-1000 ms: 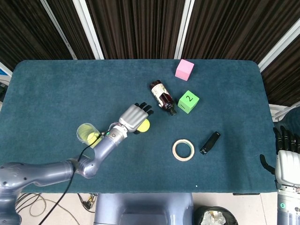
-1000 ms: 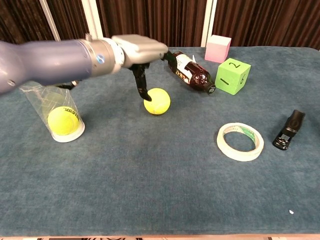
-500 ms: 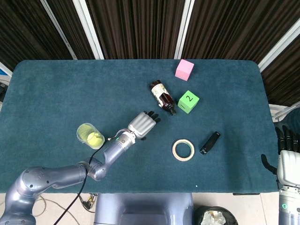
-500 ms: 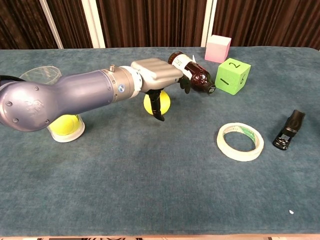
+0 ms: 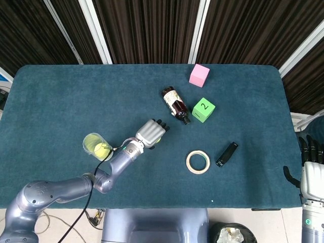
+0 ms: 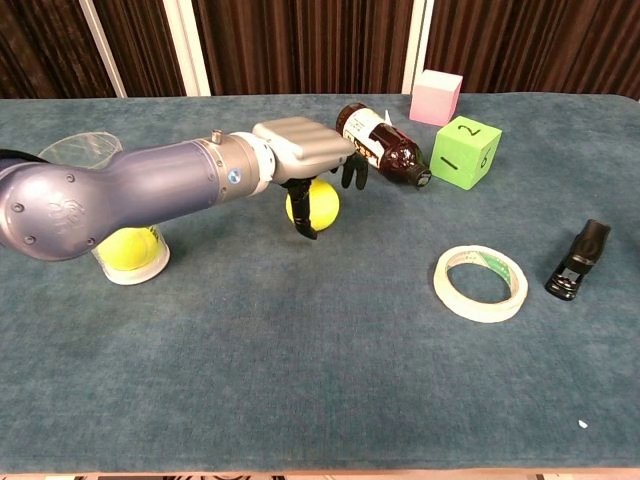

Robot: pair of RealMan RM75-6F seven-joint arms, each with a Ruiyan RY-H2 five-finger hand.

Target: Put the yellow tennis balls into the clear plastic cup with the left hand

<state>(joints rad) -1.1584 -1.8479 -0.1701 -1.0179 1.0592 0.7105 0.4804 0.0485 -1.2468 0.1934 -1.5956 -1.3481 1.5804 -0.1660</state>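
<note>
Brown bottle (image 6: 385, 141) just beside ball (image 6: 314, 203)

A counter (image 5: 61, 96) covered in dark teal cloth carries several loose things. Near the far edge stands a pink cube (image 5: 199, 75). Just in front of it sits a green cube (image 5: 203, 109) marked with a black 2 on top. A brown bottle (image 5: 175, 105) with a white label lies on its side beside the green cube, its dark cap pointing toward the near edge. Closer to the near edge a roll of tape (image 5: 197, 162) lies flat, and a small black object (image 5: 227, 154) rests just to its right. Dark slatted panels with white posts rise behind the counter.
</note>
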